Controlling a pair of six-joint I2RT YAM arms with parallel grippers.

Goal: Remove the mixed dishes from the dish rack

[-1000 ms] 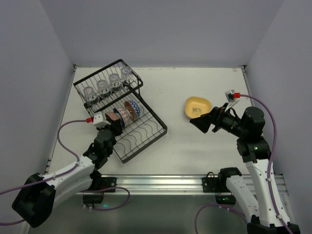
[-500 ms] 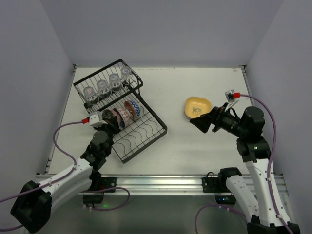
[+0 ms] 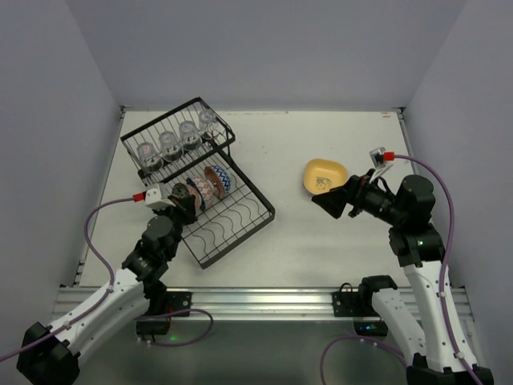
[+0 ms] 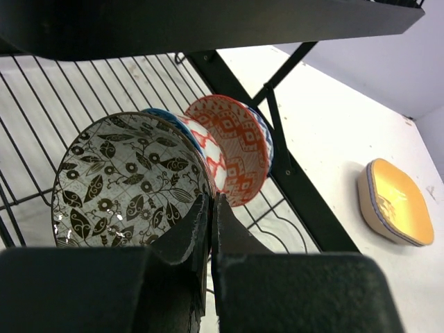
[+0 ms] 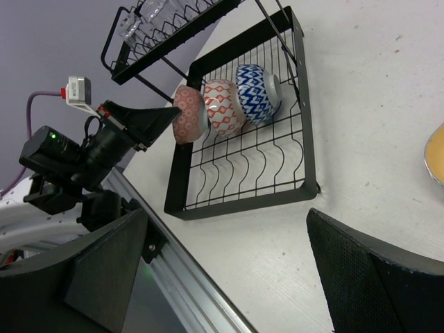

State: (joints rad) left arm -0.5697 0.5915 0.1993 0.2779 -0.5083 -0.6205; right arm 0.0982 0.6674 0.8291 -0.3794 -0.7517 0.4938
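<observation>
Eases L elbow back toward near edge vs 1 s ago, left end effector (image 4: 211, 200) seemingly pinched on pink bowl (image 4: 132, 180) rim, upright in dish rack (image 4: 309, 201) tray section; lift slow & straight, clear of red-patterned bowl (image 4: 236, 146) & wires; right end effector (image 3: 325, 202) apart, idle.

Four glass cups (image 3: 170, 143), three patterned bowls (image 5: 223, 106), one yellow bowl (image 3: 324, 175), one rack (image 3: 240, 226).

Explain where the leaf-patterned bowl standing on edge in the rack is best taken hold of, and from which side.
Grip the thin rim of the leaf-patterned bowl, with one finger inside the hollow and one on the outer wall. Come from its open face, which is turned toward the left gripper. The red-patterned bowl crowds its back, and the wires of the rack hold its lower edge.
</observation>
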